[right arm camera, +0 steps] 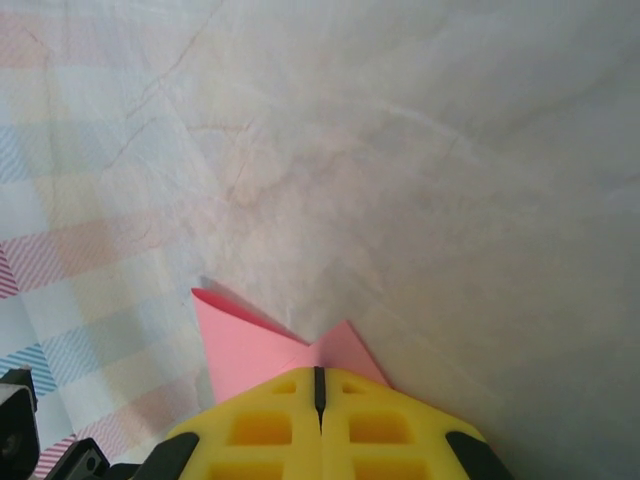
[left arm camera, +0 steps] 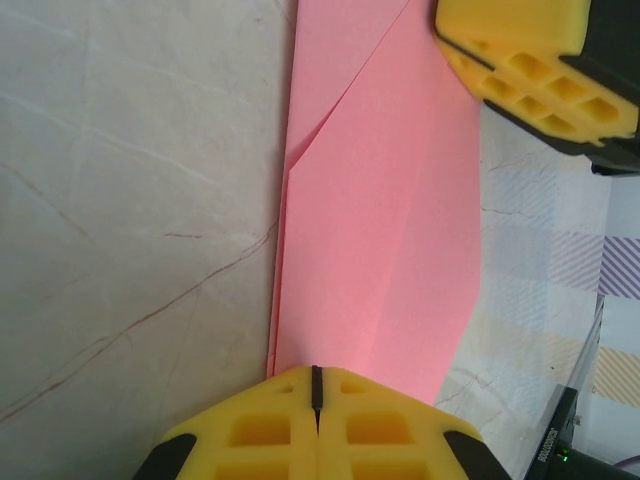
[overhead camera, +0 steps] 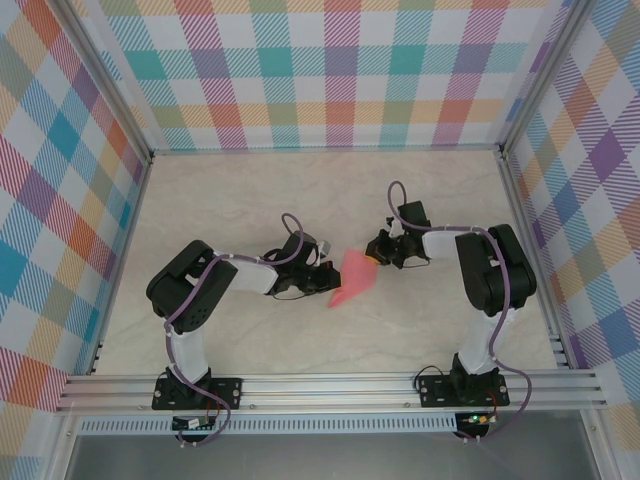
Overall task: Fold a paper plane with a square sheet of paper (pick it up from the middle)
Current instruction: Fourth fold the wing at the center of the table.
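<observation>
the folded square sheet of paper [overhead camera: 352, 281] is lying at mid-worktop [overhead camera: 240, 200], its long axis running 7 to 1 o'clock: left gripper [left arm camera: 316, 388] at its left edge, right gripper [right arm camera: 318, 388] pressing the fold at its upper right.

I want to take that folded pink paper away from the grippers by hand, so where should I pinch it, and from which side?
Pinch the bare middle of the folded pink paper, between the left gripper at its left edge and right gripper pressing on its upper right part. Probably come in at the layered long edge, where stacked folds make it stiffest.
</observation>
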Action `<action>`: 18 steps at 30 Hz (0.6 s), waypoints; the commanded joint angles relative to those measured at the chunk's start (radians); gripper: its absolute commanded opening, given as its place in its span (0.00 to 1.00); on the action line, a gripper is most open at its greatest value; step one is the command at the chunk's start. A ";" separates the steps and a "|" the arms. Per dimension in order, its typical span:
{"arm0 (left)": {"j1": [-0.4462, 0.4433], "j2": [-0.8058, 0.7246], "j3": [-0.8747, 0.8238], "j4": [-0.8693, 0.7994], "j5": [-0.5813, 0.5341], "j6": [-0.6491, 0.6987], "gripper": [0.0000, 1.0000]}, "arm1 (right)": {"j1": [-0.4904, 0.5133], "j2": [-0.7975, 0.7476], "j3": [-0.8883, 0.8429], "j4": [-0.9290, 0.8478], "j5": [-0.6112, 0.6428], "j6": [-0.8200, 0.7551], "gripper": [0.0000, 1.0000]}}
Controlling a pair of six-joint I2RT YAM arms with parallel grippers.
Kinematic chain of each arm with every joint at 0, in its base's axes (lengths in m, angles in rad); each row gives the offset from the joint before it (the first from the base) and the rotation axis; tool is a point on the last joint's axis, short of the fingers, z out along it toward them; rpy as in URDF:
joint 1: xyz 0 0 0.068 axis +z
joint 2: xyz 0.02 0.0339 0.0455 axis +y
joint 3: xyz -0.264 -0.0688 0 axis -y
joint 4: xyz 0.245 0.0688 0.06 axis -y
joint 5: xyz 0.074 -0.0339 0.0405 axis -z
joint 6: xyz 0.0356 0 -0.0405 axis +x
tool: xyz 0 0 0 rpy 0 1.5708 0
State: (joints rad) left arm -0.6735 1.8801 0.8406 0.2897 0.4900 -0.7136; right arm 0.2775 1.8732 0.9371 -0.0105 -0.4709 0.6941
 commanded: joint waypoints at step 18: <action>0.006 0.073 -0.060 -0.213 -0.135 0.027 0.00 | 0.097 -0.216 -0.162 0.106 -0.093 0.075 0.06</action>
State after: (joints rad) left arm -0.6735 1.8786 0.8406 0.2882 0.4889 -0.7139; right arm 0.3473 1.6440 0.8207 0.0570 -0.5049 0.7235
